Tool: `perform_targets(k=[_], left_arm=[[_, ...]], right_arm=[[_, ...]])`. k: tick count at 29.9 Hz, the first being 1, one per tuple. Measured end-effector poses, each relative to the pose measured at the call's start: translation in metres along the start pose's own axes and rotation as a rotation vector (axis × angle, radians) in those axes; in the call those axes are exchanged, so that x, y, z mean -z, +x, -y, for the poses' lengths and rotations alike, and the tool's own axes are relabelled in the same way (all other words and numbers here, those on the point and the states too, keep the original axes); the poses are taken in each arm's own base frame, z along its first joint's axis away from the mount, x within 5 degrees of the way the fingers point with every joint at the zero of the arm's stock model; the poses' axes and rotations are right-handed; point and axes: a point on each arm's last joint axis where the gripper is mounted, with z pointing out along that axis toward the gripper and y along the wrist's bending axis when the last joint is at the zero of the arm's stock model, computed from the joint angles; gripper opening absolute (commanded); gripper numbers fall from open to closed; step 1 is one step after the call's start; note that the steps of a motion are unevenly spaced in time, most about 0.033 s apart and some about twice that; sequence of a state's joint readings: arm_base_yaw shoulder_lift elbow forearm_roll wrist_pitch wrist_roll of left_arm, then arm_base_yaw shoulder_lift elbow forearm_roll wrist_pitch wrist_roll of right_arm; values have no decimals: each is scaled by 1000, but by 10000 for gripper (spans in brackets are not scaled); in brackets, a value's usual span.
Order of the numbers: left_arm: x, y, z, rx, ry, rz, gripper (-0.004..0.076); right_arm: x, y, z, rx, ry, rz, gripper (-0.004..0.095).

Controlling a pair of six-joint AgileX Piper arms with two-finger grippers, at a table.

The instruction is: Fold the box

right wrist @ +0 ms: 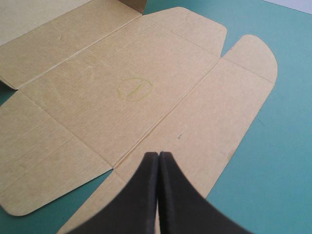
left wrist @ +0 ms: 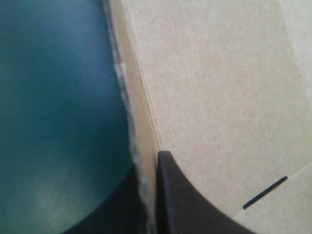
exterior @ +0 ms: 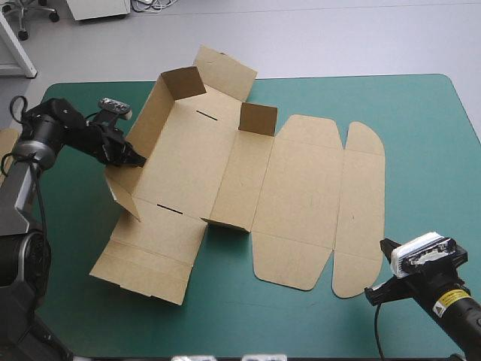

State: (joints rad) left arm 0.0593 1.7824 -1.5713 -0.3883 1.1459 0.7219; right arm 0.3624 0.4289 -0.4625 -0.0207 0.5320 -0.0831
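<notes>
We see our left tool (exterior: pixel 138 159) clamped on a raised wall of the brown box (exterior: pixel 301 188). Our right tool (right wrist: pixel 159 155) hovers closed over its flat lid (right wrist: pixel 204 122).

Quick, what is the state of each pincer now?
Left pincer: closed on a raised wall of the box.
Right pincer: closed, holding nothing.

I saw the teal-green worktop (exterior: pixel 421 150) filling most of the frame, and a sliver of spare brown board (exterior: pixel 7 141) lay at the middle left edge.
</notes>
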Motion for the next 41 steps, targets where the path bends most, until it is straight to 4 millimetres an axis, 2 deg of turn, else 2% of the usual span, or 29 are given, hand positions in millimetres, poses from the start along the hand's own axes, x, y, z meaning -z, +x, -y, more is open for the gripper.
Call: perform_targets(k=[5, 13, 19, 24, 32, 37, 41], left_arm=[[8, -31, 30, -169, -86, 15, -10], [10, -63, 77, -415, -186, 48, -10], [2, -75, 113, -601, -272, 34, -10], [-2, -88, 148, -788, -381, 70, -10], [-1, -105, 206, -1034, -535, 218, -10], [0, -108, 234, -1094, -598, 279, -10], [-7, -103, 254, -1127, -685, 307, -10]], right_arm=[[2, -2, 0, 0, 0, -8, -16], [12, -14, 2, -4, 0, -21, 20], [23, -26, 5, -37, 23, -23, 128], [29, -32, 9, -32, 61, -20, 132], [32, -31, 12, -111, 88, -52, 131], [40, -37, 15, -148, 119, -57, 131], [46, -48, 18, -173, 135, -83, 131]])
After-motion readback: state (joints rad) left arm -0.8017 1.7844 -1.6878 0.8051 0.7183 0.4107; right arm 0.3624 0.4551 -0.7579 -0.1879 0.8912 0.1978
